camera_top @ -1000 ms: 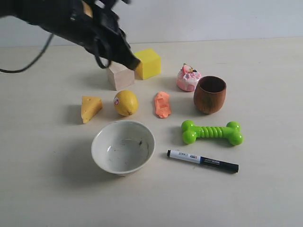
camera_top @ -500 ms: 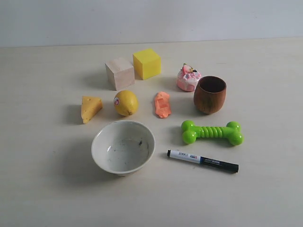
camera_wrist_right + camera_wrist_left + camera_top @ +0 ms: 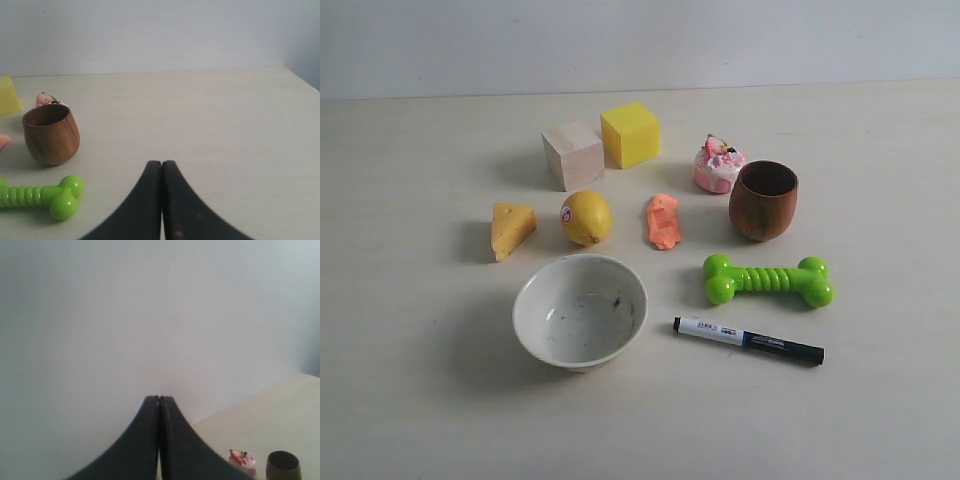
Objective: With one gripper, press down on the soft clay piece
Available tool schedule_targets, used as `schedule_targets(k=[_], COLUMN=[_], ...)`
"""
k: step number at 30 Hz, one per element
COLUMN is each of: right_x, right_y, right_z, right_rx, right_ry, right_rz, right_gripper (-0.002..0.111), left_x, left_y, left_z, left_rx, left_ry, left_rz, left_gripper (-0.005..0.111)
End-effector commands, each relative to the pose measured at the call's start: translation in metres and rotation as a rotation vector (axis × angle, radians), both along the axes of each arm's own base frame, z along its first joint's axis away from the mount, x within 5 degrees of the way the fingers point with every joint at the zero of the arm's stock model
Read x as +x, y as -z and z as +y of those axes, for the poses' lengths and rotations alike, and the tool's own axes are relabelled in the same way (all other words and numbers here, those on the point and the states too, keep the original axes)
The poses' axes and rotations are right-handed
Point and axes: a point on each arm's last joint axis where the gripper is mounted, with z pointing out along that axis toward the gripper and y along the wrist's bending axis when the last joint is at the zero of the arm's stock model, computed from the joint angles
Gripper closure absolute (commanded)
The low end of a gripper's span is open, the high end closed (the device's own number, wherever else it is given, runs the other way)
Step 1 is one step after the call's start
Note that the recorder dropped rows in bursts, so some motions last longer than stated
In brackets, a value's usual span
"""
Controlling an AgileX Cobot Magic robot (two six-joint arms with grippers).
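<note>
Orange clay (image 3: pixel 663 220) btw lemon (image 3: pixel 586 217) & cup (image 3: pixel 763 200) | left pincer (image 3: pixel 159 399), right pincer (image 3: pixel 162 162) both together, empty | clay already pressed, left pincer up and away

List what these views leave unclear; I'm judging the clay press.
Exterior view: no arm in frame, so gripper positions relative to the soft clay piece are unknown.
Left wrist view: the left gripper faces mostly wall; clay out of frame.
Right wrist view: past the right gripper, only a clay sliver shows at the edge; the wooden cup hides most of the cake toy.
Exterior view: marker print too small to read.
</note>
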Motion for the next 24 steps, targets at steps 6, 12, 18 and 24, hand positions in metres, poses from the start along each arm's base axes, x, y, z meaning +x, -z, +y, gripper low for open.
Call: schedule_targets(k=[6,12,18,24], right_x=[0.0,0.0,0.0,0.0], right_y=[0.0,0.0,0.0,0.001], right_z=[0.0,0.0,0.0,0.0], right_rx=[0.002,0.002,0.002,0.002], right_ry=[0.001,0.001,0.001,0.0], right_rz=[-0.012,-0.012,-0.012,-0.004], right_gripper=[0.108,0.108,0.108,0.108], left_x=[-0.003,-0.013,-0.034,-0.038], left_y=[0.027,0.077,0.141,0.197], left_z=[0.009,0.034,0.05,0.052], left_rx=[0.017,-0.145,-0.229,-0.272], left_ry=[-0.069,-0.305,-0.501,-0.528], left_rz=[0.17,0.29,0.263,0.167], left_gripper=[0.107,0.107,0.107,0.107])
